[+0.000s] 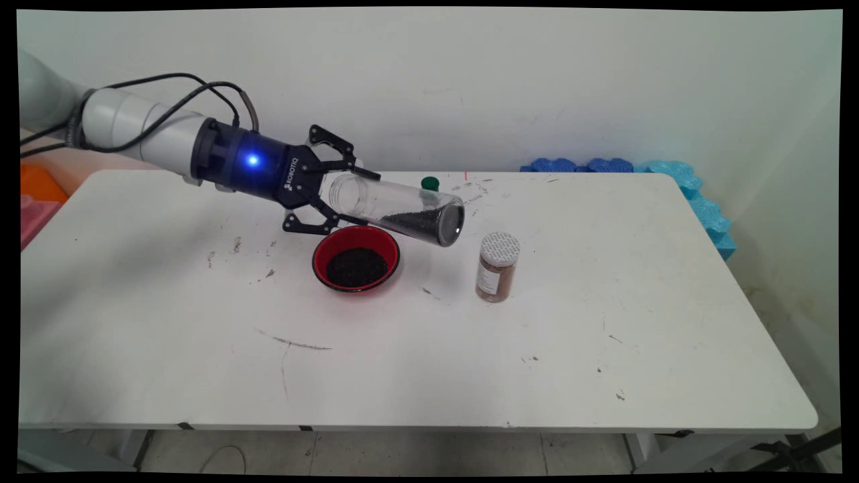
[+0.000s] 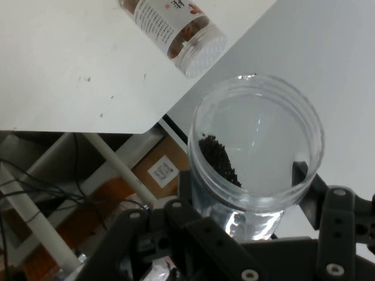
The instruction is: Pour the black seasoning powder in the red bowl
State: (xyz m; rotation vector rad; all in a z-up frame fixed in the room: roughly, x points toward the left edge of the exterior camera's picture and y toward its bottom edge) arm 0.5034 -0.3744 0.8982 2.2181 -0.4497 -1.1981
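My gripper [image 1: 350, 196] is shut on a clear plastic jar [image 1: 402, 211], held near its open mouth and tipped almost flat, its base lower and to the right. Dark granules [image 1: 419, 225] lie along the jar's lower side toward the base. Just below the gripper a red bowl [image 1: 386, 243] holds a heap of the same dark granules [image 1: 356, 266]. In the hand view the jar's open mouth [image 2: 255, 146] faces the camera, with granules [image 2: 218, 159] inside and my gripper [image 2: 243, 190] around it.
A spice jar [image 1: 497, 267] with a white lid stands right of the bowl; it also shows in the hand view [image 2: 176, 29]. A green cap [image 1: 429, 182] lies behind the jar. Blue foam [image 1: 678, 181] lines the table's [image 1: 470, 362] back right corner. Orange and pink items [image 1: 37, 198] sit at left.
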